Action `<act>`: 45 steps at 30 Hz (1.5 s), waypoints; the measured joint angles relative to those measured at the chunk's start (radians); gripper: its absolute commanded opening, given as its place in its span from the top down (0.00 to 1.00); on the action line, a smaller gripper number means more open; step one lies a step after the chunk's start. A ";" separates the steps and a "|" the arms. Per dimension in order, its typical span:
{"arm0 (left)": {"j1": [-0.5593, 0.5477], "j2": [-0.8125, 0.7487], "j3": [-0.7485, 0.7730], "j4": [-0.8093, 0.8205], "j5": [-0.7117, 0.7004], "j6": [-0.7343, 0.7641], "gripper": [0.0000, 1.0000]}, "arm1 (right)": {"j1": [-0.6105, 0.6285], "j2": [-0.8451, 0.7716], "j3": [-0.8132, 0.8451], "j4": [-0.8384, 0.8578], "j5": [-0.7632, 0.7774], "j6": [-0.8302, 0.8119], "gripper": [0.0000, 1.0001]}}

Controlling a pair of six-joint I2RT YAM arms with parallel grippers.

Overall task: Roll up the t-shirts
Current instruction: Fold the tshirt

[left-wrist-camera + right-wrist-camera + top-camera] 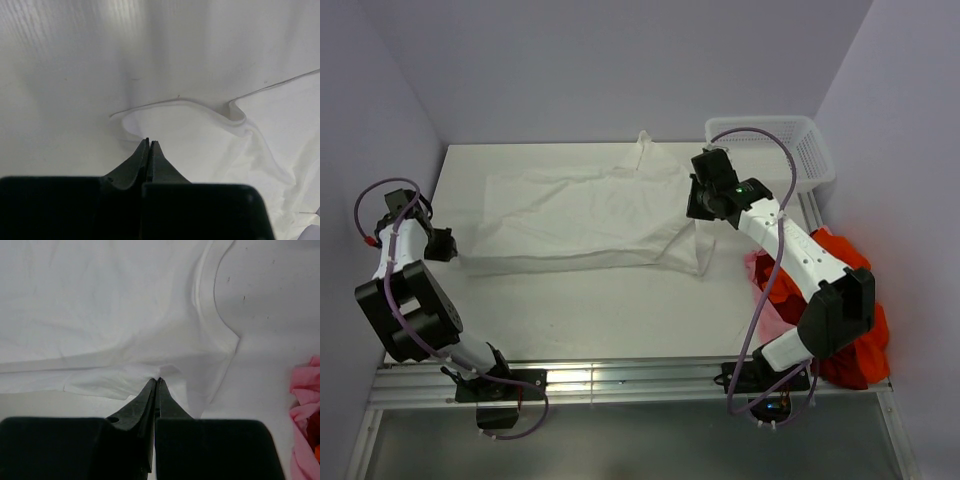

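Left claw (442,243) is clenched, tips pressed together right at the left end of the white shirt (580,215). The left wrist view shows the tips (149,145) meeting a curled hem; the cloth is nipped. Left arm is folded back on itself, with its wrist low at the worktop (620,310) edge.

White shirt is partly lifted off the worktop, held up between both claws, wrinkled, with no roll started at either end. Rolling looks not yet begun.

Right claw (698,205) is also clenched, sitting at the shirt's right end near the collar. The right wrist view puts the tips (157,382) on a cloth fold; the fold is gripped. Right arm stretches forward and to the left from its base.

Basket (810,150) sits in the far right corner. Red shirts (840,250) lie heaped on the right, under the right arm, unrolled. By my read, every shirt is left to do.
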 measured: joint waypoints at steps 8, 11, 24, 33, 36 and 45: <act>-0.033 0.061 0.039 0.001 -0.002 -0.012 1.00 | -0.011 0.050 0.024 0.002 -0.003 -0.001 1.00; -0.035 0.075 0.054 0.000 -0.003 -0.019 0.99 | -0.014 0.067 0.042 0.002 -0.003 -0.001 1.00; -0.041 0.136 0.104 0.000 0.000 -0.033 1.00 | -0.032 0.164 0.129 0.002 -0.002 -0.001 1.00; -0.056 0.193 0.138 0.004 0.000 -0.049 1.00 | -0.050 0.225 0.158 0.003 -0.002 -0.001 1.00; -0.056 0.195 0.139 0.003 0.000 -0.052 1.00 | -0.055 0.236 0.164 0.002 -0.003 0.000 1.00; -0.057 0.214 0.161 0.013 0.014 -0.058 0.99 | -0.061 0.295 0.232 0.015 -0.006 0.000 1.00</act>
